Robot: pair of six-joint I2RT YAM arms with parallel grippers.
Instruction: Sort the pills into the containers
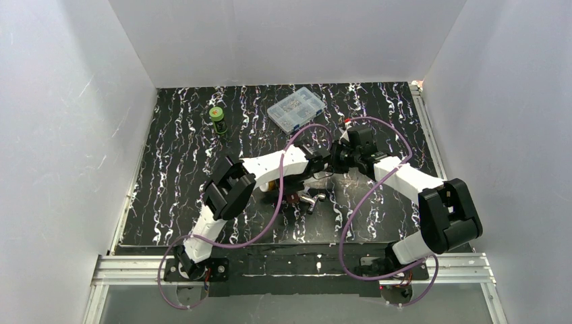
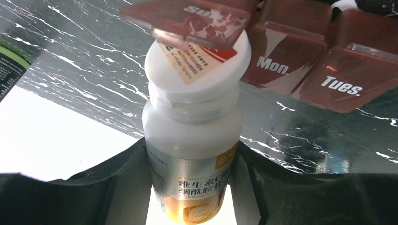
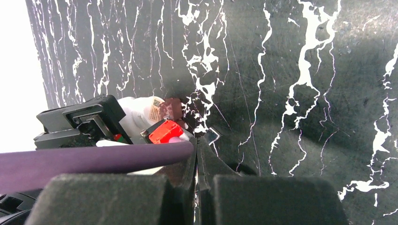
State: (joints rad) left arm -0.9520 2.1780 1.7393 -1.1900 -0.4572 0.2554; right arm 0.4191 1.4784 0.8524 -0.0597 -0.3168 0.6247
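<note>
My left gripper is shut on a white pill bottle with a silver and gold label, held by its body. Its white cap is on. Just beyond it lies the dark red-brown case of containers, marked Mon. and Tues. The Sun. lid stands raised over the cap. No pills show. My right gripper is shut, and its tips reach close beside the bottle and the red-brown lid. From above, both grippers meet at the table's middle.
A clear compartment box sits at the back centre. A small green-capped jar stands at the back left. A shiny silver metal piece lies near the left forearm. A purple cable crosses the right wrist view.
</note>
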